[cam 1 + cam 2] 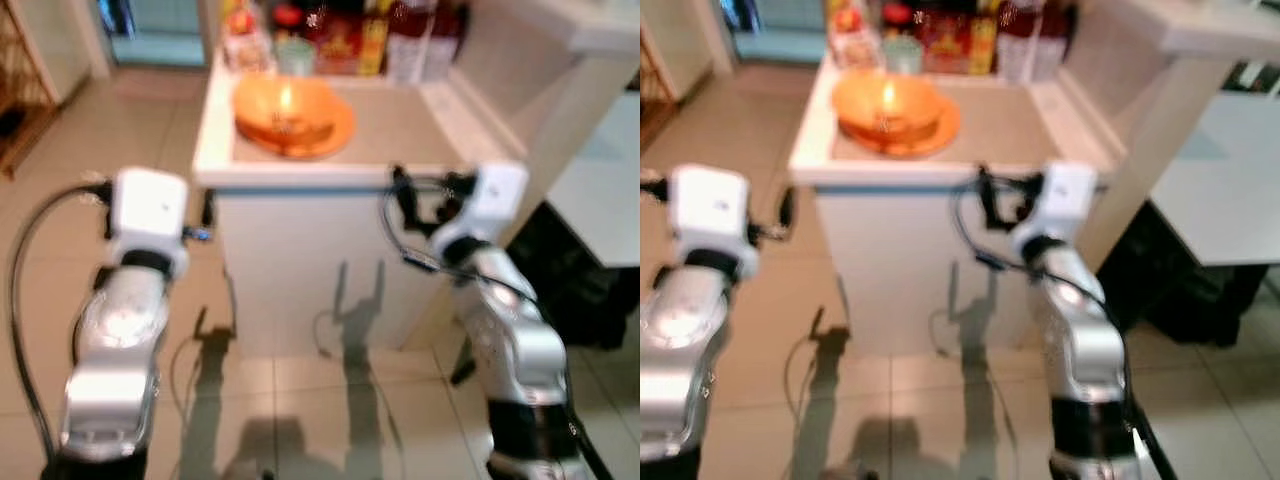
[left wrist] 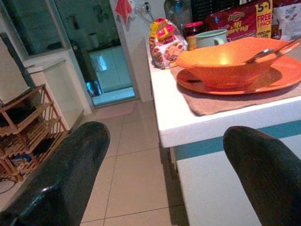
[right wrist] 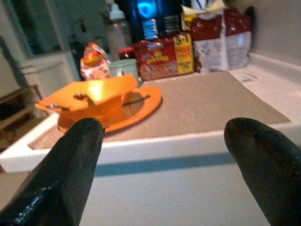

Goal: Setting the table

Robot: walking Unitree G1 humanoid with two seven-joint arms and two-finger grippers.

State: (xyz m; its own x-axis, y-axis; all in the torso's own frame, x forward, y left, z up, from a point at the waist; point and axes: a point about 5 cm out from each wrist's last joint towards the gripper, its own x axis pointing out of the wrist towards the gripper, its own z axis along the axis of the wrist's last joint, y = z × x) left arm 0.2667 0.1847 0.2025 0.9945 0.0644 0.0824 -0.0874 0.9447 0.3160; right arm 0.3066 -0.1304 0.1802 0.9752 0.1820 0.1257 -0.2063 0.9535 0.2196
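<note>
Overall sharpness: both head views are blurring, so small items at the back of the worktop are reading as smears of colour.
Worktop: a white-edged worktop (image 1: 300, 175) with a tan mat on it is standing ahead of the robot, its front face dropping to the beige tiled floor (image 1: 290, 400).
Orange bowl: a glossy orange plastic bowl (image 2: 225, 59) is sitting on a flat orange plate (image 2: 277, 77) at the near left part of the mat; the plate is running off the edge of the left wrist view.
Spoon: a metal spoon (image 2: 268, 49) is leaning inside the bowl, its handle partly cut off.
Pale mug: a light green mug (image 2: 211, 37) is standing just behind the bowl, its lower part hiding behind the bowl's rim.
Packets: red noodle packets (image 3: 164, 56) and a yellow and red snack bag (image 2: 164, 42) are lining the back wall; most of the print is too small to read.
Left gripper: the left gripper (image 2: 164, 179) is hovering at the worktop's left corner, higher than its edge, its black fingers (image 2: 66, 179) standing wide apart and holding nothing.
Right gripper: the right gripper (image 3: 162, 174) is facing the worktop's front edge, its fingers (image 3: 263, 155) also spreading wide and empty.
Wooden rack: a slatted wooden rack (image 2: 28, 127) is standing on the floor to the left, its contents too dark to identify.
</note>
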